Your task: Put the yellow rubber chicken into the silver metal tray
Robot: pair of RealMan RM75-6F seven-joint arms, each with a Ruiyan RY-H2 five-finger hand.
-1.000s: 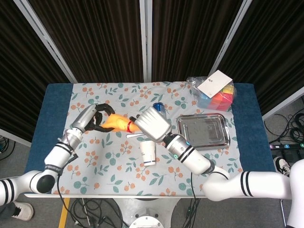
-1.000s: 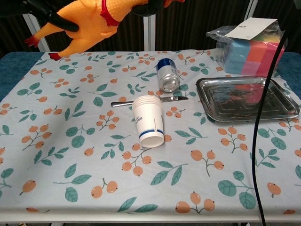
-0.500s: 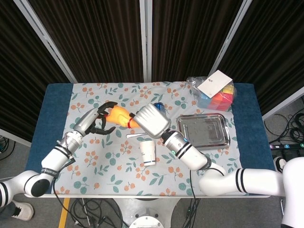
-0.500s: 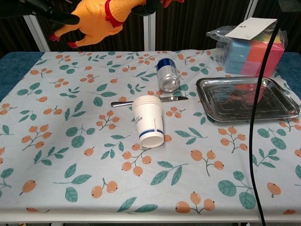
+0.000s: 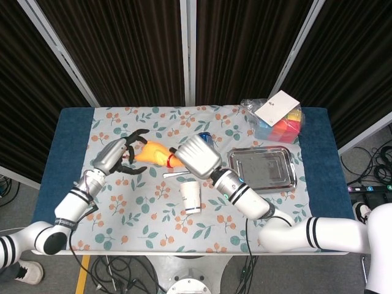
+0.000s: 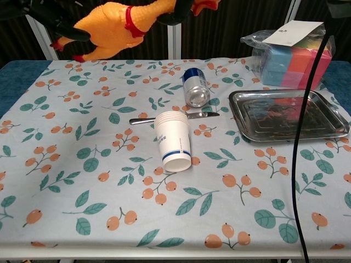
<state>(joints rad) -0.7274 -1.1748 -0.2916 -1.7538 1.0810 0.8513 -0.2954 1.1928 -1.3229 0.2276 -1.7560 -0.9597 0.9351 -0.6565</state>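
Count of things on the desk [image 6: 66,181]

One yellow rubber chicken [image 6: 112,30], one silver metal tray [image 6: 286,115], one stack of paper cups [image 6: 174,141] lying on its side, one blue can [image 6: 196,86], one knife [image 6: 164,118], one bag of coloured blocks [image 6: 293,55], and two hands [image 5: 119,156] [image 5: 197,158].

dark pleated curtains [image 5: 128,43] with pale metal posts [image 5: 188,49] stand behind the table [image 5: 67,122]; grey floor [image 5: 18,202] with cables [image 5: 376,162].
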